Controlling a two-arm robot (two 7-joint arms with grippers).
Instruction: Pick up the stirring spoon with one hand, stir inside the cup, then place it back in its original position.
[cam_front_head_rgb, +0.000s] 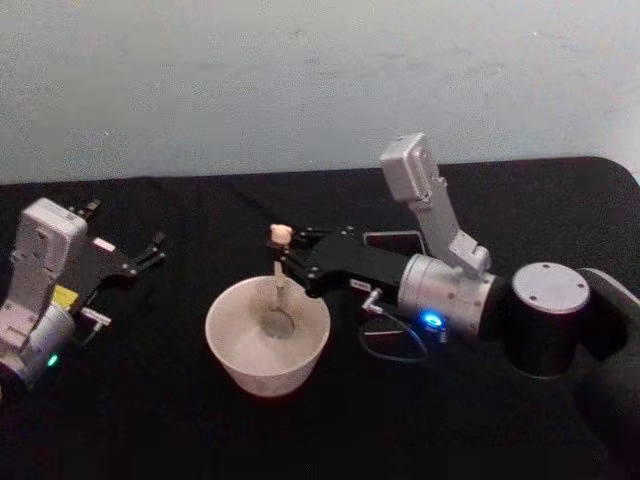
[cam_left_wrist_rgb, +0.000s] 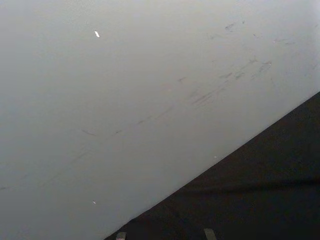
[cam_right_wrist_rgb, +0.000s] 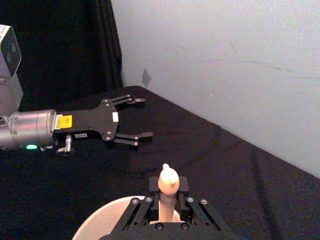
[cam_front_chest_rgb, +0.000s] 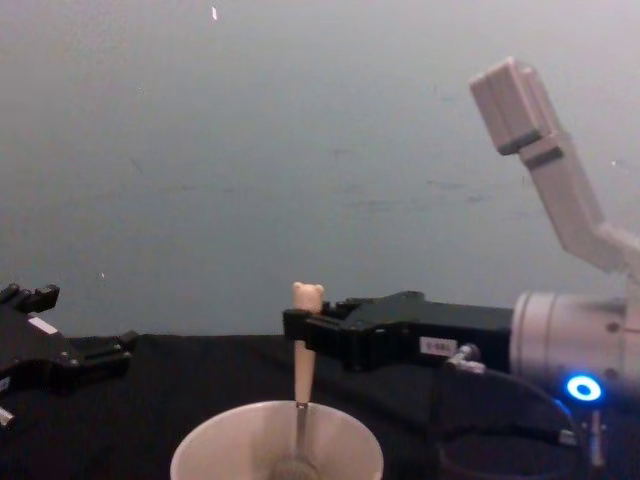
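Black-clothed table (cam_front_head_rgb: 140, 410), grey wall (cam_front_head_rgb: 300, 80) behind. Stirring spoon (cam_front_head_rgb: 278, 282) is held upright by right gripper (cam_front_head_rgb: 287, 256), clamped on its beige handle; bowl is sunk inside cup (cam_front_head_rgb: 262, 376), directly below. Left gripper (cam_front_head_rgb: 150, 252) is parked, spread open, well apart.
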